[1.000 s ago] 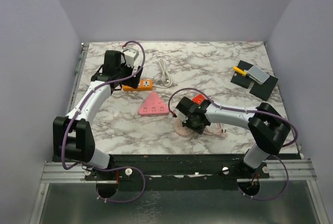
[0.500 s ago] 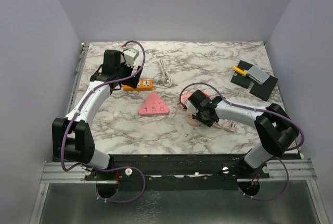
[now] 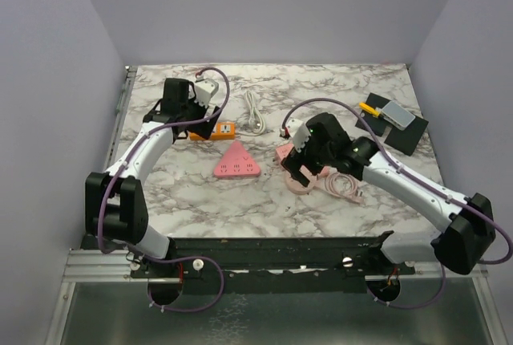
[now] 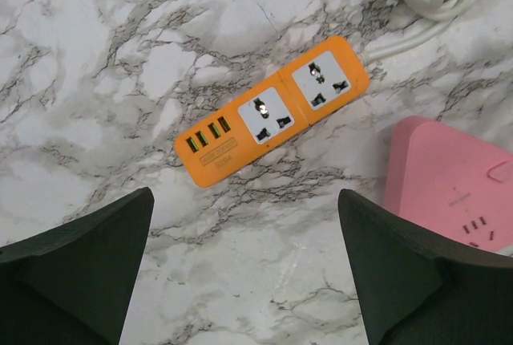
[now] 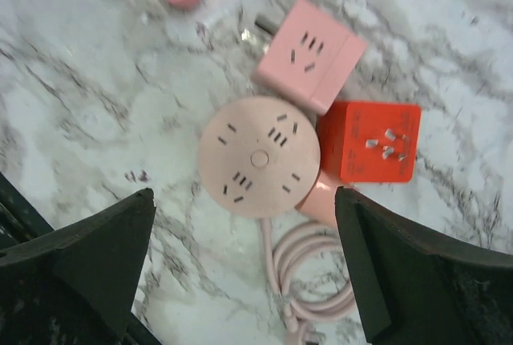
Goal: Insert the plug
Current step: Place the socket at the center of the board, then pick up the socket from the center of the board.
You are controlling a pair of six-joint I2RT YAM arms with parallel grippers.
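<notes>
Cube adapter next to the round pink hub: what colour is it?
The cube adapter is red-orange; the right wrist view shows it best.

Pink square plug adapter (image 5: 311,54): flat on the marble, slotted face up, metal prongs sticking out of its side toward the pink triangular power strip (image 3: 236,162). Prongs bare, not seated in anything.

Round pink socket hub (image 5: 258,156): flat, face up, slot sets ringed around a centre button. Sits just below the adapter; whether they touch, cannot tell. Its pink cord (image 5: 309,273) lies in a loose coil on the right side.

Red-orange cube plug (image 5: 370,141): against the hub's edge, pins pointing up, unplugged.
</notes>
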